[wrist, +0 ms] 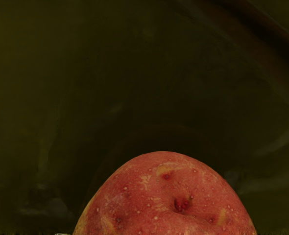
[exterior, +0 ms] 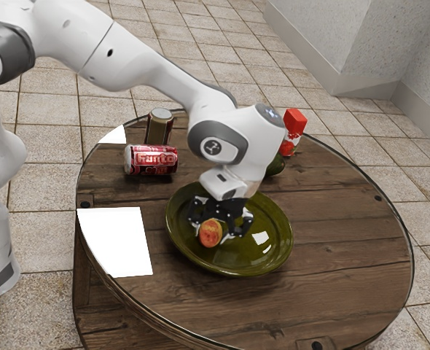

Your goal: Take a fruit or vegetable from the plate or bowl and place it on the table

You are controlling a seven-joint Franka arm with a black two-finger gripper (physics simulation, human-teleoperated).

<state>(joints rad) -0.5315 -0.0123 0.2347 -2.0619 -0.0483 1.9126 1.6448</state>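
My claw (exterior: pixel 219 231) is low over the plate (exterior: pixel 255 257), fingers spread, with the red potato (exterior: pixel 210 233) between them, a gap visible at one side. The potato sits in the plate. Step in hand, as judged: alignment for grasp. Next: close on the potato, confirm contact from both sides, lift clear of the rim, then transfer to bare table (exterior: pixel 339 226).
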